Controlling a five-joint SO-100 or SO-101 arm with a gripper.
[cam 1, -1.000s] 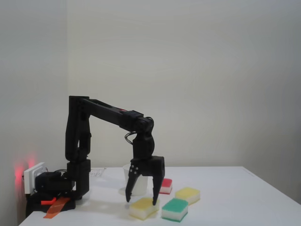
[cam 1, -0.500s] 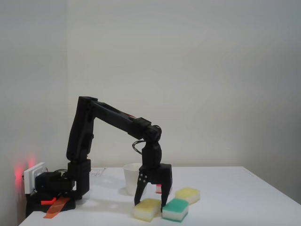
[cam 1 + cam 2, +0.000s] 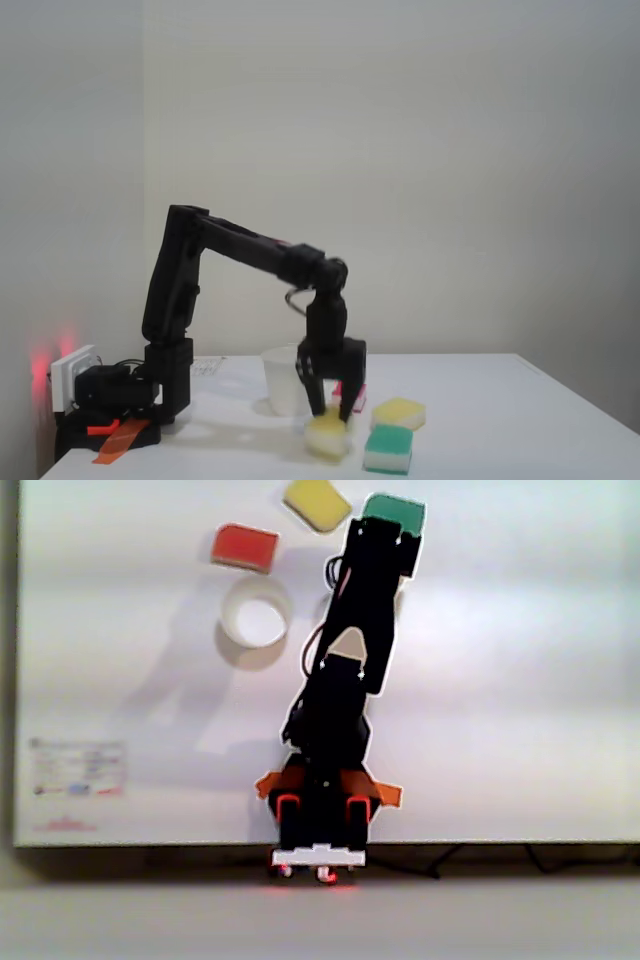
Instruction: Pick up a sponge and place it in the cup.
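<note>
Here, in the fixed view, the black gripper (image 3: 332, 412) is pointed straight down and its two fingers are pinched on the sponge (image 3: 327, 436), a pale lemon-yellow block seen low at the table (image 3: 500, 420); whether it is resting on the white surface or just off it cannot be told. The cup (image 3: 284, 381), white paper and upright, is seen just left of the gripper and behind it. A green-topped sponge (image 3: 388, 447) lies just right of the held one, and a deeper-yellow sponge (image 3: 400, 411) lies behind that. A strip of red sponge (image 3: 354, 392) is glimpsed behind the fingers.

In the other view, taken from above, the arm (image 3: 345, 670) is stretched up the picture from its base at the table's near edge. The cup's open mouth (image 3: 256, 622) is seen left of the arm, the red sponge (image 3: 245, 547) above it, the deeper-yellow sponge (image 3: 317, 502) further up, and the green-topped sponge (image 3: 394, 510) at the arm's tip.
</note>
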